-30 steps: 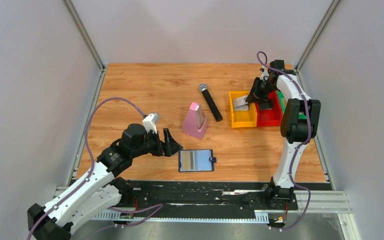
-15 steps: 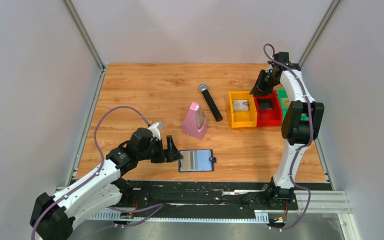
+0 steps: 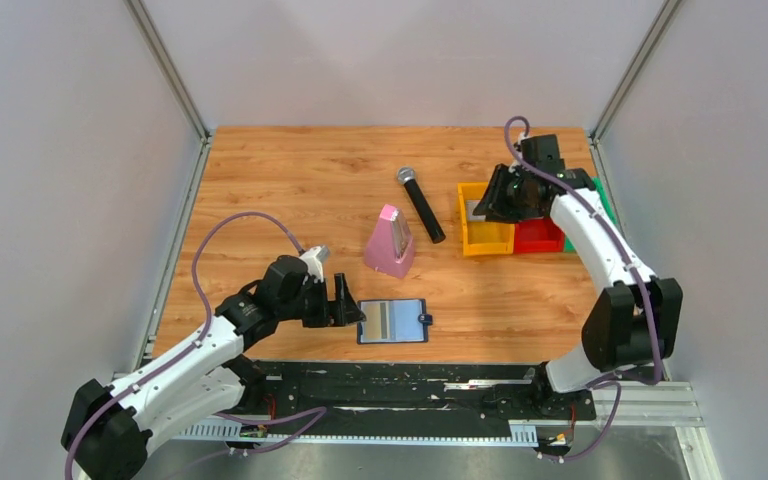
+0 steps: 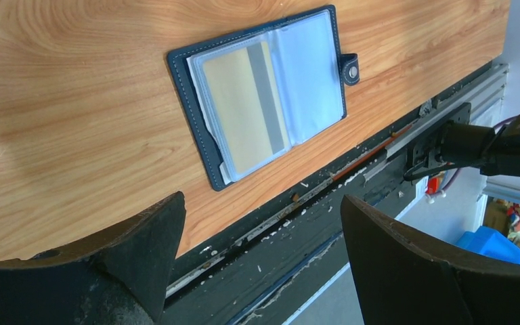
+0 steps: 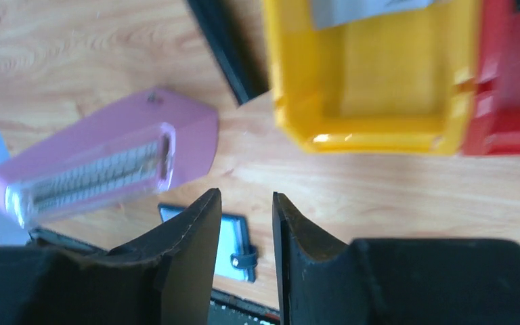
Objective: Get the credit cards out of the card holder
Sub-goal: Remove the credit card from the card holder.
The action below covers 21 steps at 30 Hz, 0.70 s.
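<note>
While narrow, empty right jaws hang far off, wide left jaws face holder (image 4: 309,64), crosswise just ahead, card (image 4: 240,108) showing.

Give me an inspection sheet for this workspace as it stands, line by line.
Surface: wooden table, no spills seen.
Job's things: card holder lies open near the front edge; a tan-gold credit card sits in its clear sleeve.
Clutter: pink metronome, black microphone, yellow bin holding a pale flat item, red bin.
Grippers: left gripper open and empty, beside the holder's left edge; right gripper over the yellow bin in the top view, jaws slightly apart, empty.
Cables: purple cable loops above the left arm.
Surroundings: grey walls; a blue box and colourful clutter beyond the front edge.
</note>
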Each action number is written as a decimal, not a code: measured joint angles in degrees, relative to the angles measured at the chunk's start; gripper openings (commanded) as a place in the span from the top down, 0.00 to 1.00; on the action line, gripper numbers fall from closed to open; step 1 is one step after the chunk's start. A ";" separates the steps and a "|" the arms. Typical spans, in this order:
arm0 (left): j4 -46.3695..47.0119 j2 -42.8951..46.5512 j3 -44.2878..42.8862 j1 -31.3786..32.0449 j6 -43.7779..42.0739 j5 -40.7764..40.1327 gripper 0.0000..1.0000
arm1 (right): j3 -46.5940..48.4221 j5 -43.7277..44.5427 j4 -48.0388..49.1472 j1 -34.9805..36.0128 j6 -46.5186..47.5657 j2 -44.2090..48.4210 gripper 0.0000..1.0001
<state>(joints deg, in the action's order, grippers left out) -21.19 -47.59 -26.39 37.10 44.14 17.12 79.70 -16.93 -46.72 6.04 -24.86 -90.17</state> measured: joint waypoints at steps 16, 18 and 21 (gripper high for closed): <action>-8.28 6.88 -6.75 0.00 -5.49 -3.19 0.00 | -20.72 17.68 9.07 39.43 -18.43 12.39 0.41; -10.08 8.46 -8.72 0.00 -6.19 -4.85 0.00 | -20.74 19.89 10.21 43.30 -20.44 10.43 0.38; -11.89 11.50 -11.54 0.00 -7.15 -7.78 0.00 | -20.26 22.58 11.47 48.52 -23.08 5.88 0.36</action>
<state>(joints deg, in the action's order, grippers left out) -33.08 -36.10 -37.93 37.10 36.99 9.34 59.44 5.65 -35.24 54.57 -47.94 -84.29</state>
